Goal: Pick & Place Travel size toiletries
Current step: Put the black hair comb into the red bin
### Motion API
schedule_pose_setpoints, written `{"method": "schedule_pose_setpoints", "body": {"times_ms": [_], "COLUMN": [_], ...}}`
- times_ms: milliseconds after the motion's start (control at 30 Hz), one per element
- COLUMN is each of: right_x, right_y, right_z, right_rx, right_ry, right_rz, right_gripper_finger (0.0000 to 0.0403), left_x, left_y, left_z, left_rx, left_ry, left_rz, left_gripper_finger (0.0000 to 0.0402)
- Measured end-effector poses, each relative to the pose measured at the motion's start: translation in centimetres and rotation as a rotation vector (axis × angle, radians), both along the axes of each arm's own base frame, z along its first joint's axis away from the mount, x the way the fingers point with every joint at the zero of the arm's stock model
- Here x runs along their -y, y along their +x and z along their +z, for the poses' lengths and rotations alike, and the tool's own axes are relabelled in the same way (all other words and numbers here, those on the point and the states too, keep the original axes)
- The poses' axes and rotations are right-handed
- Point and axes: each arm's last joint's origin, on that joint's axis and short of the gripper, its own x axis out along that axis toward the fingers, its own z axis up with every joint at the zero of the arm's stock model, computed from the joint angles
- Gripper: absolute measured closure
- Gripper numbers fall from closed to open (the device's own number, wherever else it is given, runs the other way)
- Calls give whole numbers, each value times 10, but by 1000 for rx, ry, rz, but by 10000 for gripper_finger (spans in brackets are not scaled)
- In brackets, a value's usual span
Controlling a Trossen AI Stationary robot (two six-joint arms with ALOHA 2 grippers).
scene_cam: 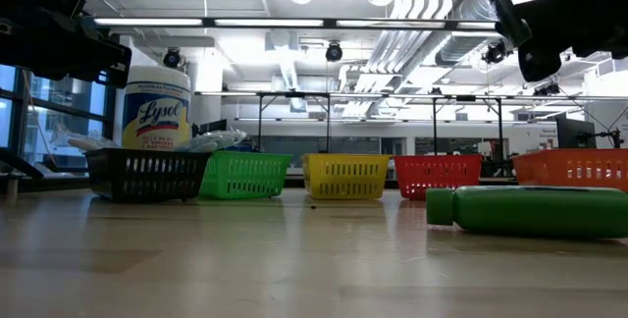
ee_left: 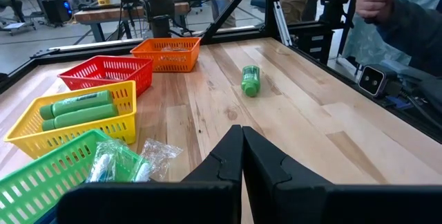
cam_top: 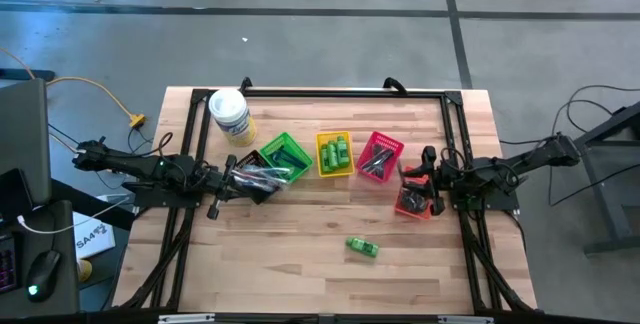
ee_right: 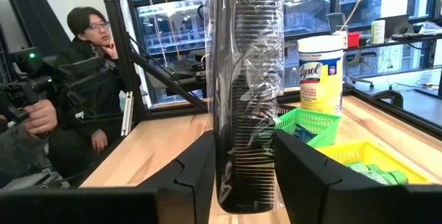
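Right end effector (ee_right: 245, 175) grips a clear-wrapped dark comb (ee_right: 245, 92) upright, above the orange basket (cam_top: 412, 204) at the worktop's right. Left end effector (ee_left: 242, 158), pinched shut and empty, waits by the green basket (cam_top: 283, 156). The slick wrapper could slip, dropping the comb outside a basket

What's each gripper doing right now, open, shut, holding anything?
Left gripper: shut, empty, near the green plastic basket.
Right gripper: shut on a dark flat comb in clear wrap.
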Motion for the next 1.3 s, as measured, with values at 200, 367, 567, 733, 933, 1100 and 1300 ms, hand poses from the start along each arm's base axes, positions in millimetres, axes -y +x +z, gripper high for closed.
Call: {"method": "schedule_pose_setpoints", "body": {"times_ms": [200, 367, 567, 733, 933, 1100, 1300], "right_x": [1, 1, 2, 0, -3, -3, 12], "right_y": [0, 1, 3, 10, 25, 40, 54], "right_z": [0, 3, 7, 19, 38, 53, 63], "right_rx": [1, 26, 14, -21, -138, -313, -565], "right_ry": [17, 25, 25, 16, 7, -6, -12], "right_rz": [-32, -54, -82, -117, -157, -234, -364], "right_gripper_finger": [277, 283, 278, 282, 278, 282, 278], "left_x": [0, 0, 0, 0, 0, 0, 0], "left_y": [0, 0, 0, 0, 0, 0, 0], "left_z": [0, 0, 0, 0, 0, 0, 0], "left_rx": [0, 0, 0, 1, 1, 0, 0], "left_ry": [0, 1, 2, 2, 2, 2, 1], "left_rz": [0, 0, 0, 0, 0, 0, 0], "left_gripper_finger": [402, 402, 402, 402, 402, 402, 402]}}
